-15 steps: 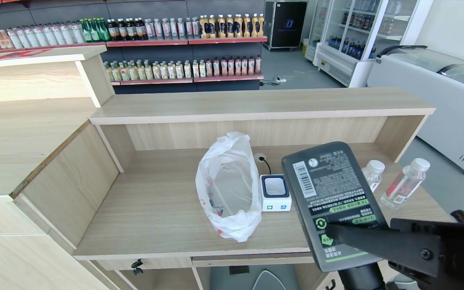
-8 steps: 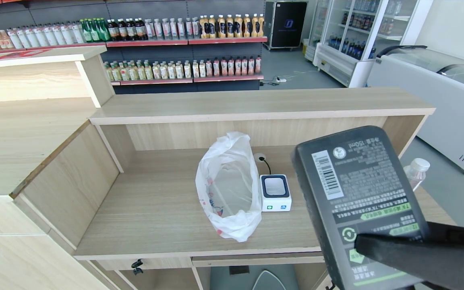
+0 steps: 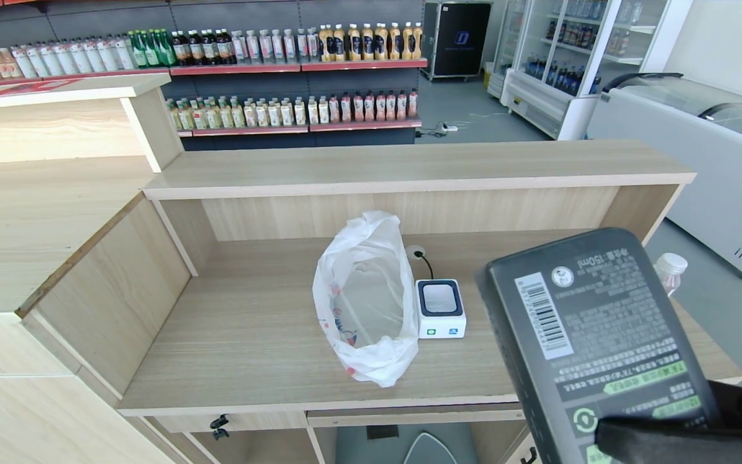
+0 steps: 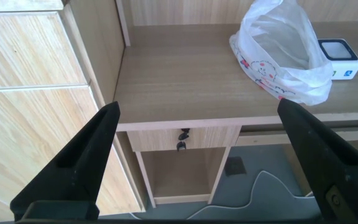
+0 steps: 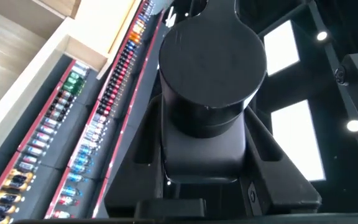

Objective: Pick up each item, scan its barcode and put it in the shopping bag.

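The head camera looks forward and down from above onto the counter (image 3: 248, 335), with the black bottle (image 3: 596, 335) very close to its lens. The left wrist camera sits low behind the left gripper (image 4: 199, 107) and faces out between its spread fingers (image 4: 86, 155). Beyond them lie the shopping bag (image 4: 281, 53) and scanner (image 4: 339, 53), both shared with the head view. The right wrist camera faces upward, close against the black bottle clamped in the right gripper (image 5: 207, 168).

One bag (image 3: 359, 303), one scanner (image 3: 440, 308), one black bottle (image 3: 596, 335)

Light wooden counter (image 3: 409, 169) with a raised rear ledge; a keyed drawer (image 4: 160, 138) sits under the worktop. Behind it, red-edged shelves (image 3: 294, 66) of drink bottles line a dark wall above a grey floor (image 3: 467, 103). Glass-door coolers (image 3: 558, 58) and a white chest freezer (image 3: 699, 161) stand to the right.
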Available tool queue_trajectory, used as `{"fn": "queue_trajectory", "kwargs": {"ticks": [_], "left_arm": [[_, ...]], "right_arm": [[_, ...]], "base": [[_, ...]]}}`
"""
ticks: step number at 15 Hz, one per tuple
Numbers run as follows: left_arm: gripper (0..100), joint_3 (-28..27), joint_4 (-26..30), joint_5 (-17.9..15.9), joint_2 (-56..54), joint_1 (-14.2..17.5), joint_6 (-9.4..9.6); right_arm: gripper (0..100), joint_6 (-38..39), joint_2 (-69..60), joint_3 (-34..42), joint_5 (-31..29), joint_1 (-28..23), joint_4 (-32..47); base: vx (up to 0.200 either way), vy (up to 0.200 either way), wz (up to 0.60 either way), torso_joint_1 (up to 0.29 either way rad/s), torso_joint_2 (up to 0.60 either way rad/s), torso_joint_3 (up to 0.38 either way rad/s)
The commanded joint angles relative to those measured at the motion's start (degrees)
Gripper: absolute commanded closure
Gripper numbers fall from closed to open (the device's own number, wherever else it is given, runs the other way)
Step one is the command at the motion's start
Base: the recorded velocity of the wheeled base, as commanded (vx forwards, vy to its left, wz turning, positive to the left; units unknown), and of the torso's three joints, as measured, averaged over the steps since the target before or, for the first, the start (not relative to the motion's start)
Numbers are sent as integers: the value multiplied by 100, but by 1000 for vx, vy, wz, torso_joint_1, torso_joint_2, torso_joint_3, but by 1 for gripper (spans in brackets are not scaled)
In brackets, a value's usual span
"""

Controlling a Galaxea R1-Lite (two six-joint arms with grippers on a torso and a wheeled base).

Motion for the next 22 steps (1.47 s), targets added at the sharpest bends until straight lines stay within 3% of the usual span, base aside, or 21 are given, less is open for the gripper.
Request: {"fn": "queue_trajectory", "kwargs": {"ticks": [1, 5, 7, 10, 13, 14, 15, 17, 18, 22], "left_arm": [[0, 0, 0, 0, 6, 0, 0], [0, 0, 0, 0, 6, 0, 0], [0, 0, 0, 0, 6, 0, 0], [0, 0, 0, 0, 6, 0, 0], [0, 0, 0, 0, 6, 0, 0], [0, 0, 0, 0, 6, 0, 0], [0, 0, 0, 0, 6, 0, 0], [0, 0, 0, 0, 6, 0, 0], [0, 0, 0, 0, 6, 0, 0], [0, 0, 0, 0, 6, 0, 0]], "right_arm": [[100, -2, -12, 5, -6, 11, 2], [100, 121, 14, -4, -6, 2, 2], [100, 947, 32, -13, -120, -262, 64], [100, 5095, -214, 49, -1219, -1905, 565], [100, 7943, -355, 5, -1658, -3725, 239], [100, 8523, -355, 66, -1640, -4103, 169], [100, 9050, -338, 75, -1623, -4990, -95], [100, 9437, -258, 49, -1614, -5825, -288], [100, 9982, -250, 110, -1597, -6150, -191], [100, 11564, -364, 93, -1597, -6607, 767]], "base": [[0, 0, 0, 0, 0, 0], [0, 0, 0, 0, 0, 0], [0, 0, 0, 0, 0, 0], [0, 0, 0, 0, 0, 0], [0, 0, 0, 0, 0, 0], [0, 0, 0, 0, 0, 0], [0, 0, 0, 0, 0, 0], [0, 0, 0, 0, 0, 0], [0, 0, 0, 0, 0, 0], [0, 0, 150, 1, 1, 1]]}}
